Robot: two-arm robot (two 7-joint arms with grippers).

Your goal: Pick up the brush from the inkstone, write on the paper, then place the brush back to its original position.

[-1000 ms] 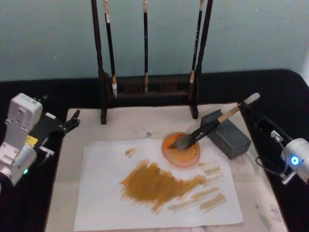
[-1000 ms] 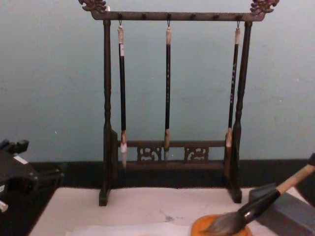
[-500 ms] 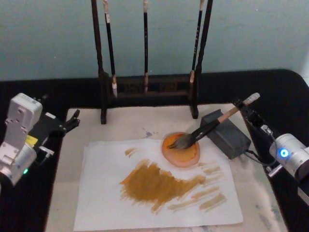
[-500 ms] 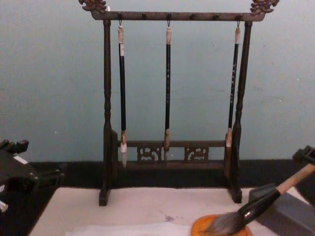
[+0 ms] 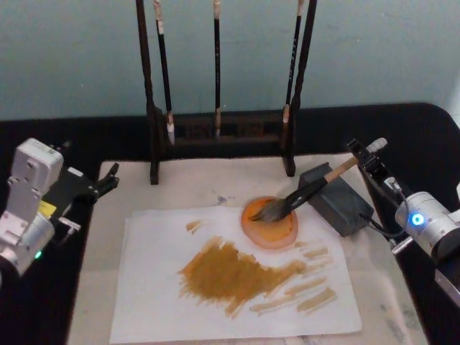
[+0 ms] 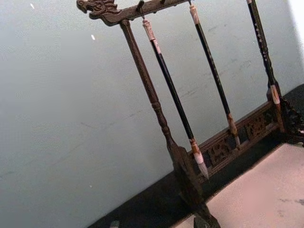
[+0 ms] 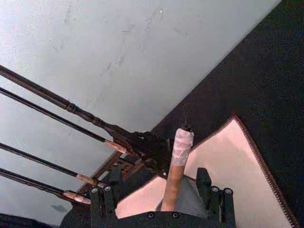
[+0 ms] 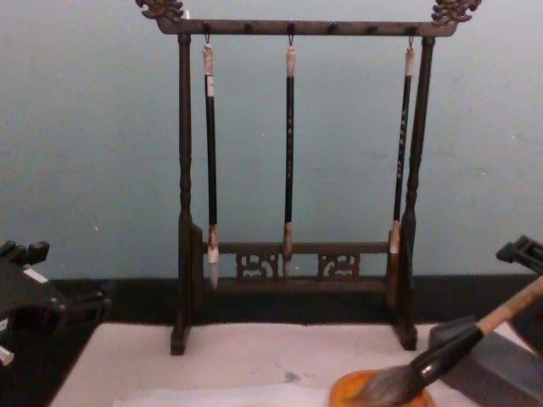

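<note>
On the head view I have the right gripper (image 5: 365,157) at the white-wrapped end of the brush (image 5: 316,185). The tuft lies in the orange dish (image 5: 269,228), well beyond the fingertips, and the handle leans on the grey inkstone (image 5: 338,205). The paper (image 5: 158,287) beside the dish already carries brown strokes. The left gripper (image 5: 106,181) is parked at the left edge of the mat (image 5: 215,188). On the left wrist view I see just the brush stand (image 6: 156,104). On the right wrist view the fingers (image 7: 203,183) stand wide apart with the handle (image 7: 173,183) running up between them, touching neither and lying nearer one side. I judge the step to be the grasp, so I would centre the handle between the pads, slide down past the wrap onto bare wood, then close squarely so the brush cannot roll. On the chest view the gripper (image 8: 522,253) hangs just above the handle's end (image 8: 509,307), so I would come down before closing.
</note>
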